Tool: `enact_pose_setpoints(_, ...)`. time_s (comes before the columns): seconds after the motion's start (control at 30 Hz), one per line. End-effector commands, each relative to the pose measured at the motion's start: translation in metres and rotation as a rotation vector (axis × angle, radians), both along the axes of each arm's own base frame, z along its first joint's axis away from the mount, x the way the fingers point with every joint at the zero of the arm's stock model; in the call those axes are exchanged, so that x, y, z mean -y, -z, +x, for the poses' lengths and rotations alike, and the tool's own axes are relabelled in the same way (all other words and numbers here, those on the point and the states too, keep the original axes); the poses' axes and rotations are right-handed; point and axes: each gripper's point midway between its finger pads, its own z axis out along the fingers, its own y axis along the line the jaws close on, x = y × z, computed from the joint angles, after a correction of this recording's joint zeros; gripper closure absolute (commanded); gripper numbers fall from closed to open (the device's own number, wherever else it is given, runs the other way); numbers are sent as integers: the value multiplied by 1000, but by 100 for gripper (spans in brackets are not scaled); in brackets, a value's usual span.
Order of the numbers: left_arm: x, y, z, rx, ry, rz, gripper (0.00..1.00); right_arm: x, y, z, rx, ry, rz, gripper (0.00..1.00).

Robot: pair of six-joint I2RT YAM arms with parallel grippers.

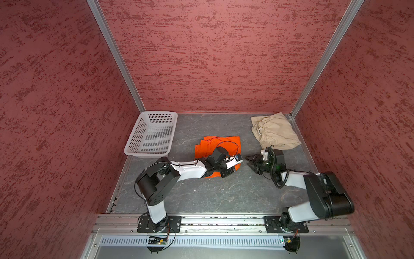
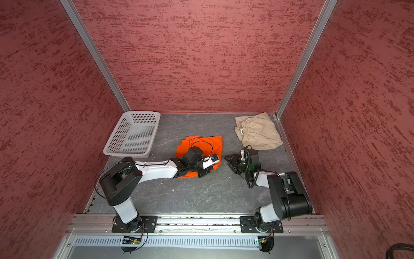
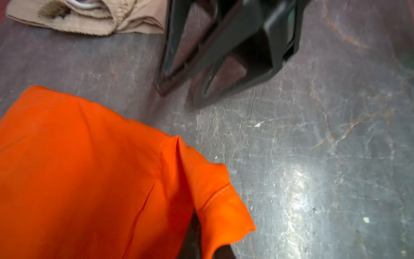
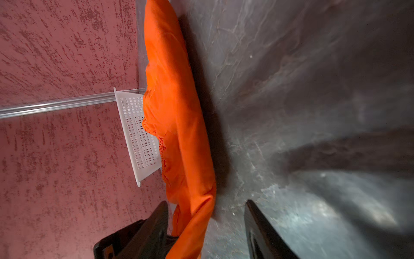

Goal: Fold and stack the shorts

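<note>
Folding the orange shorts (image 1: 220, 143): left pincer (image 1: 229, 172) clamped on their near corner, right pincer (image 1: 248, 162) parted and empty. Next, probably let that corner go and shut the right pincer on the cloth.

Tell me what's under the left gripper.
The orange shorts on the grey table. The left gripper is shut on a hem corner. Its arm covers the cloth's middle, so folds there are hidden.

2 top views overhead, facing down on whole table (image 1: 224, 197), wrist views low, close, sharing orange shorts (image 3: 78, 179)
</note>
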Motion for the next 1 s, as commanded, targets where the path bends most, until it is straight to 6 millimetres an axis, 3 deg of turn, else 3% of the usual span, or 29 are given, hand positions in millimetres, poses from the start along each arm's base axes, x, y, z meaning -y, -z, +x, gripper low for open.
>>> enact_pose_setpoints(0.0, 8, -17, -3, -23, 7, -103, 93, -20, -28, 24, 68, 14, 142, 42)
enact_pose_setpoints(0.17, 6, -13, -6, -32, 14, -99, 93, -38, -22, 35, 59, 9, 196, 41)
enact_pose_setpoints(0.6, 17, -13, -13, -36, 45, -105, 91, -55, -1, 60, 49, -16, 158, 44)
enact_pose_setpoints(0.7, 22, -15, -15, -33, 54, -108, 89, -58, 3, 69, 50, -42, 115, 53)
enact_pose_setpoints(0.8, 25, -17, -13, -35, 46, -109, 86, -58, 12, 73, 38, -79, 39, 82)
enact_pose_setpoints(0.9, 24, -23, -9, -39, 19, -108, 72, -52, 21, 77, 34, -142, -100, 99)
enact_pose_setpoints(0.97, 21, -30, -6, -31, -4, -112, 60, -40, 25, 82, 45, -200, -263, 100)
